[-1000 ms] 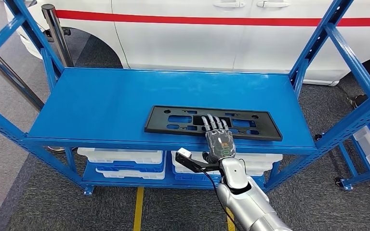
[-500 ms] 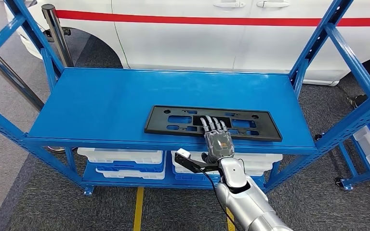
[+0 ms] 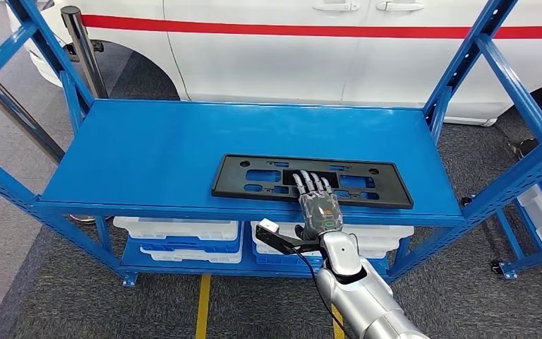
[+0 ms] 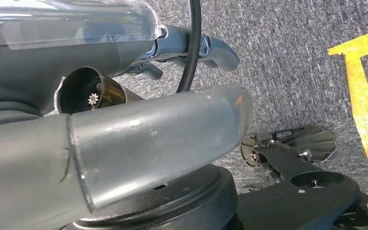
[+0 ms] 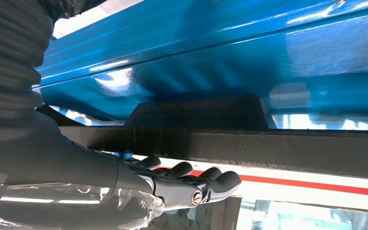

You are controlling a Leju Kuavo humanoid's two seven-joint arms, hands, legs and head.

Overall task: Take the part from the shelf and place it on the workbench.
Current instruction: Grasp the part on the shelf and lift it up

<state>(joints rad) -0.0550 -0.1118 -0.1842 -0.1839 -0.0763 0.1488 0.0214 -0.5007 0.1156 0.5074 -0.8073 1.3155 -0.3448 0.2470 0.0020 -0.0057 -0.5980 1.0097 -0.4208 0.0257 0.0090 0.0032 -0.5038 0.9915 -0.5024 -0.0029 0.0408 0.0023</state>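
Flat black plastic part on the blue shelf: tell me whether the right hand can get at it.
Probably yes: the right hand already lies on the flat black plastic part, nothing in between.

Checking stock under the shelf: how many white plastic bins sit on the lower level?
2 stacks show: one white bin stack under the shelf's left half, one under the right, partly behind the right hand. Each looks two bins high; more may be hidden by the shelf.

Right arm (image 3: pixel 356 289) extended forward, right hand (image 3: pixel 319 205) palm down, fingers (image 3: pixel 309 181) straight and spread. Left hand (image 4: pixel 124 143) hangs toward the floor.
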